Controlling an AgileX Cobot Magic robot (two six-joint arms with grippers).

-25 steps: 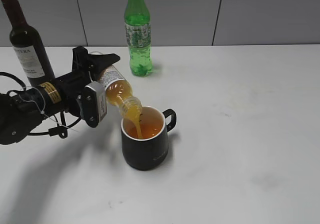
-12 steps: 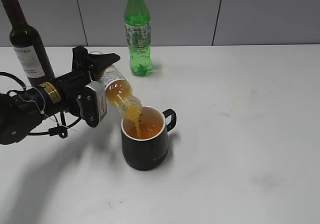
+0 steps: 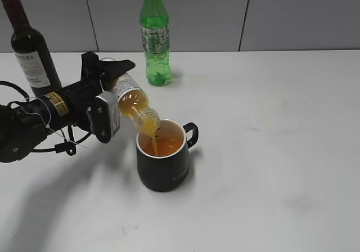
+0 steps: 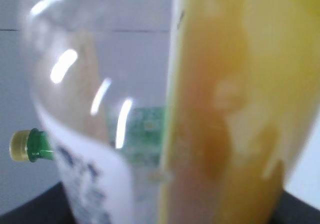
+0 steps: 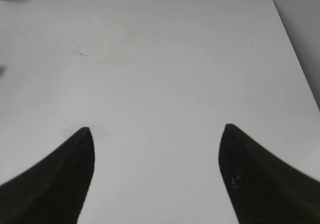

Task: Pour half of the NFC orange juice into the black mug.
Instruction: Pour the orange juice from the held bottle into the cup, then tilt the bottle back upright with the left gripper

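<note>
Left gripper (image 3: 107,89): fingers pinched on the juice bottle (image 3: 130,101), held tilted with its neck down.
Right gripper (image 5: 156,134): fingers spread wide over bare table (image 5: 170,74), nothing between them.
Bottle position: mouth just over the near-left rim of the mug (image 3: 163,163), pointing into it.
Mug position: upright on the table, handle facing right and away from the arm; orange liquid visible inside.
Step in hand: pouring, judged to be well along.
Technique: keep the mouth inside the rim line; hold the tilt steady; watch the level in the bottle and tip it back upright at half, slowly, to avoid drips down the mug wall.
Risk: mug looks fairly full; overshoot is likely if the tilt increases.
Readable text: wine bottle (image 3: 29,44) label, partly legible "TERA"; bottle print in left wrist view too blurred; mug lettering too faint; green bottle (image 3: 154,35) label illegible.
</note>
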